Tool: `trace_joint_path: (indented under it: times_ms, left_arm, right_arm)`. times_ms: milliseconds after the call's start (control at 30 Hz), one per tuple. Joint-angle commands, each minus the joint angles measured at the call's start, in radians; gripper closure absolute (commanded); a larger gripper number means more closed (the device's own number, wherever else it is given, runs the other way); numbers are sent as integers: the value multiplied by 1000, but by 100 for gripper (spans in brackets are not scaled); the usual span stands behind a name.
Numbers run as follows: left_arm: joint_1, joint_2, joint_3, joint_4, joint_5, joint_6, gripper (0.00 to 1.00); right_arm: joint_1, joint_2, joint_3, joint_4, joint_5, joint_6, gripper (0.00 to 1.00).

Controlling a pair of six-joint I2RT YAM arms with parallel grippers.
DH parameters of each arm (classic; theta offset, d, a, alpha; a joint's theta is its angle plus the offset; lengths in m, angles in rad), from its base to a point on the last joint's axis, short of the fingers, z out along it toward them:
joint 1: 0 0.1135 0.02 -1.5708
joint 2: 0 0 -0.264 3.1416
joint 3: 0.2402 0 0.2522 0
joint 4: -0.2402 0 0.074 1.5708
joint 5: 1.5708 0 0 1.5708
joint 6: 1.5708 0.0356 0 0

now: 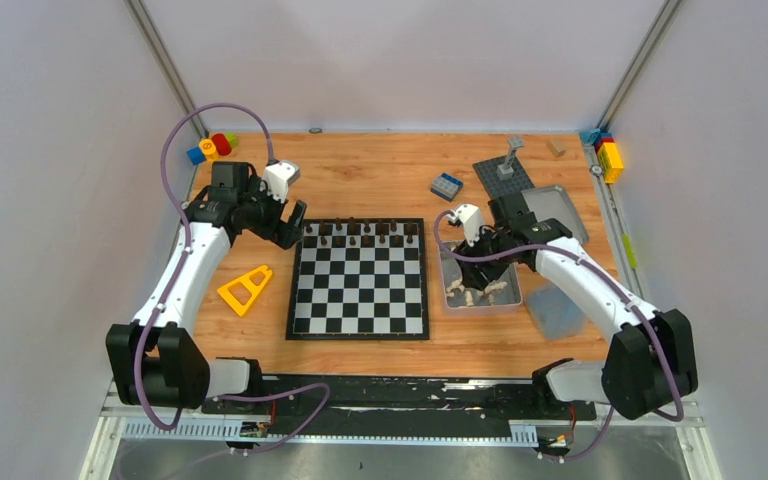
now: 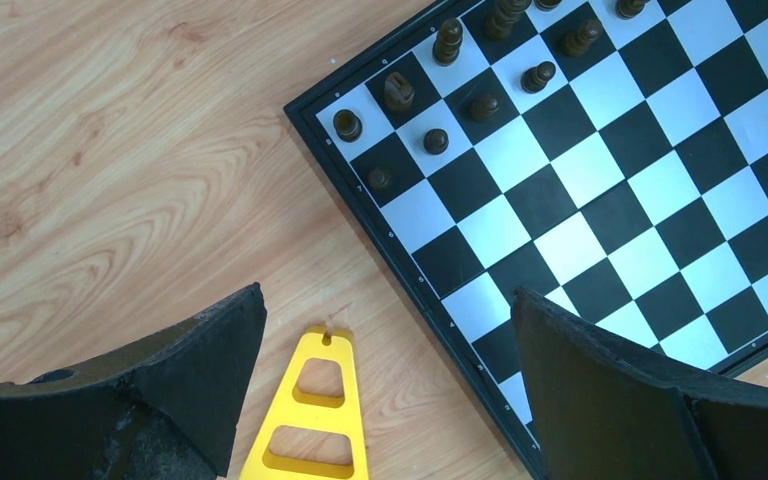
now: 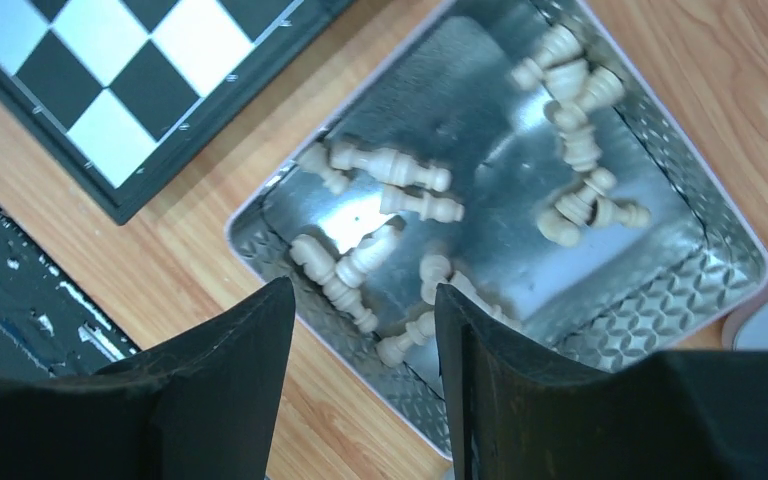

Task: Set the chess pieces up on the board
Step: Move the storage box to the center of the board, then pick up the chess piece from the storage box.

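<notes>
**Counter layout.** The flat checkered board (image 1: 360,285), thinly bordered in black, lies at the middle of the wood-grain counter (image 1: 380,180). Turned dark pieces (image 2: 436,140) stand upright on its rows nearest the far edge. Pale pieces (image 3: 400,165) lie toppled in a shiny embossed metal tin (image 3: 650,300) just beside the board, toward the right edge. The left gripper (image 2: 385,305) hovers by the board's far-left corner, jaws spread wide and empty, with a yellow triangular frame (image 2: 310,420) beneath. The right gripper (image 3: 365,300) points down over the tin, jaws moderately parted, apparently gripping nothing.
</notes>
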Motion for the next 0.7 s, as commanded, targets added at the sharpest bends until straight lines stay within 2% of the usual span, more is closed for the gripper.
trace_joint_path:
  times_ms: [0,367,567,667]
  left_arm:
    - [-5,-28,20,17,11,-23,0]
    - [-4,-37,6,26,11,-21,0]
    - [-4,-39,3,28,16,-25,0]
    - [-5,-43,-3,31,16,-23,0]
  right_arm:
    - [-46,50,30,17,40,48,46]
    - [-55,158,-22,82,137,54,44]
    - [-61,193,-39,92,154,40,47]
    - [-62,205,-44,94,154,38,51]
